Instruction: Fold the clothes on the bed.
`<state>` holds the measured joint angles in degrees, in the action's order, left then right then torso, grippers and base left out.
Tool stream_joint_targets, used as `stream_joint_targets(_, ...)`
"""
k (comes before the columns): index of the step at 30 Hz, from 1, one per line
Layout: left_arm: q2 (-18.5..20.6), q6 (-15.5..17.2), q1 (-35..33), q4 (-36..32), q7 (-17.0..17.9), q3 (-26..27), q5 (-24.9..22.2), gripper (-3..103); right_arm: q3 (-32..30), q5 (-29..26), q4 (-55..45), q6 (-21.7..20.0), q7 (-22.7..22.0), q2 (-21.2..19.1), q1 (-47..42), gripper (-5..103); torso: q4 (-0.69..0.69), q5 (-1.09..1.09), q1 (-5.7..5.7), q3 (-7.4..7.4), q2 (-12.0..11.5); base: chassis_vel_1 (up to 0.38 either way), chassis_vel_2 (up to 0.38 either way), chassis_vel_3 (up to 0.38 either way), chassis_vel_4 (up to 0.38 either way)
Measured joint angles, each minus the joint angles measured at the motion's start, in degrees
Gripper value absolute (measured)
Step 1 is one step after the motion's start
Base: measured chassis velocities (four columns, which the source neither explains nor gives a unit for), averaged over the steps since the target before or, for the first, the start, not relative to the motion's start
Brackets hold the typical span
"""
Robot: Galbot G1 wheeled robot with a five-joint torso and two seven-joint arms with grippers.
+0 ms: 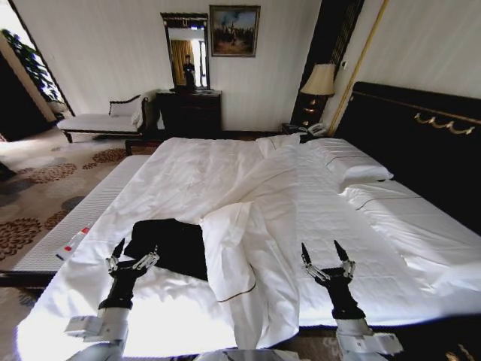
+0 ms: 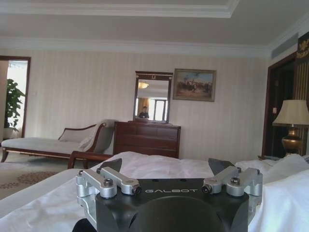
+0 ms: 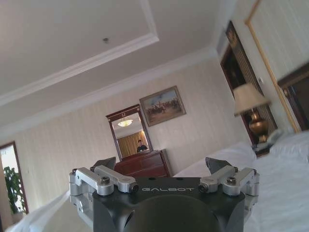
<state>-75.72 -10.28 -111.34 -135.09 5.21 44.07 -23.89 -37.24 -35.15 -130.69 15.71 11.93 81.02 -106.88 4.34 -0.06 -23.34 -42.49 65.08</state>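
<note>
Right now both pincers hang w/ jaws spread wide, holding nothing: left gripper [image 1: 129, 254] just at the near edge of the black T-shirt [image 1: 169, 244], right gripper [image 1: 326, 258] well apart over bare white sheet. Shirt lies flat near the foot of the bed [image 1: 421, 226], its right side tucked under a turned-back flap of white duvet [image 1: 237, 252]. Risk, as I judge it: 1 pincer closing there could pinch duvet or sheet along w/ the shirt, dragging bedding & spoiling the fold; lettering isn't visible, so orientation is unclear.
</note>
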Motion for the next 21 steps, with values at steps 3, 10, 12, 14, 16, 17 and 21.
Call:
stream_joint_targets(3, -1.6, -0.4, -1.2, -0.1, 0.1, 0.9, 1.8, 100, 2.6, -10.1, -0.9, -4.6, -5.0, -4.1, 2.2, 100, -0.01, -0.02, -0.02, 0.0, 0.0, 0.0, 0.0, 0.0, 0.0)
stream_joint_targets(10, -7.0, -1.3, -5.7, -2.7, -0.1, 1.5, 3.7, 100, 7.4, -31.0, -0.7, -14.6, -12.1, -18.7, 15.3, 100, -0.02, -0.04, -0.02, 0.0, 0.0, 0.0, 0.0, 0.0, 0.0)
stream_joint_targets(12, -7.9, -1.3, -6.2, -3.6, -0.3, 1.6, 3.7, 100, 8.1, -33.9, -0.1, -16.3, -12.8, -21.2, 18.1, 100, -0.03, -0.01, -0.02, 0.0, 0.0, 0.0, 0.0, 0.0, 0.0)
stream_joint_targets(14, -10.0, -1.0, -6.8, -5.6, -0.6, 2.1, 3.8, 100, 9.4, -38.9, 0.5, -20.7, -15.9, -25.2, 23.2, 100, -0.01, 0.0, -0.02, -0.01, 0.0, 0.0, 0.0, 0.0, 0.0)
stream_joint_targets(16, -11.4, -0.6, -7.2, -7.1, -0.7, 2.7, 3.9, 100, 11.1, -40.4, 0.9, -23.5, -18.7, -27.5, 26.5, 100, 0.0, -0.02, -0.03, -0.01, 0.0, 0.0, 0.0, 0.0, 0.0)
stream_joint_targets(17, -12.4, -0.3, -7.7, -7.9, -0.7, 3.1, 4.2, 100, 12.3, -40.7, 1.0, -25.0, -20.0, -28.8, 28.3, 100, 0.01, -0.01, -0.04, -0.01, 0.0, 0.0, 0.0, 0.0, 0.0)
stream_joint_targets(21, -14.5, 0.0, -8.7, -8.3, -0.6, 3.8, 4.9, 100, 16.5, -41.6, 0.9, -28.3, -23.0, -31.1, 32.8, 100, 0.0, -0.05, -0.03, 0.0, 0.0, 0.0, 0.0, 0.0, 0.0)
